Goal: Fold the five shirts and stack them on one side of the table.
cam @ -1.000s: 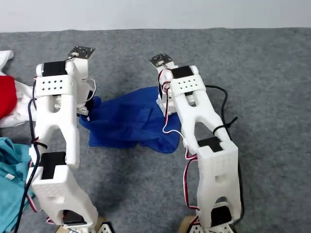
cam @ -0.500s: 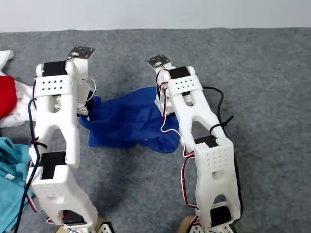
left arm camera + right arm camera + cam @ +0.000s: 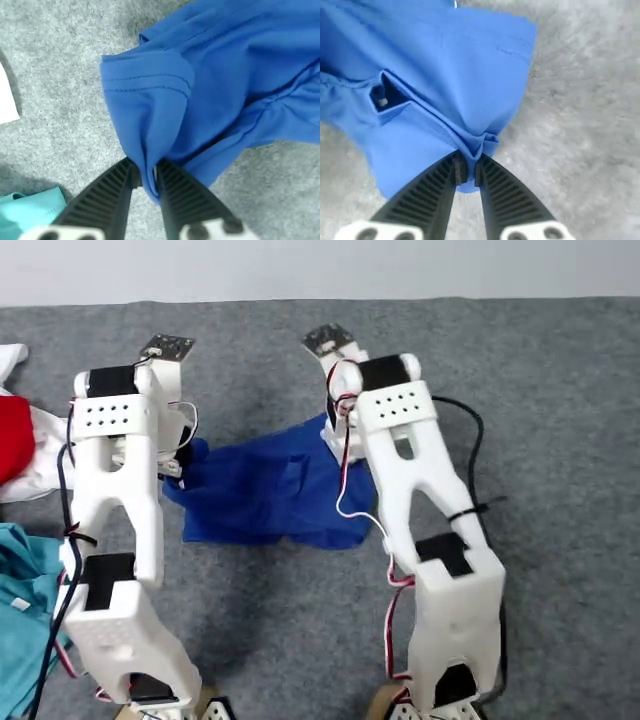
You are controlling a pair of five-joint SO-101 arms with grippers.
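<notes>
You are holding the blue shirt (image 3: 262, 495) with both pincers. In the high view it is lying crumpled in the middle of the frame on the grey table cover (image 3: 560, 390), spread between the two white arms.

Your left gripper (image 3: 144, 176) is pinching a folded hem of that shirt. Its jaws are standing narrow, with a thin ridge of blue cloth squeezed between the ribbed black fingers (image 3: 107, 192), and the rest of the shirt is spreading away beyond the tips. In the high view this grip is sitting at the shirt's left edge, centre left of the frame.

Your right gripper (image 3: 468, 170) is nipping a bunched fold of the same shirt, jaws nearly together, with the cloth gathering into small pleats right at the tips. In the high view this grip is sitting at the shirt's upper right corner, under the arm's wrist, just above the centre of the frame.

A teal shirt (image 3: 20, 610) is lying at the lower left edge, beside the left arm's base. Red and white clothing (image 3: 12, 445) is lying at the left edge, well apart from the blue shirt.
</notes>
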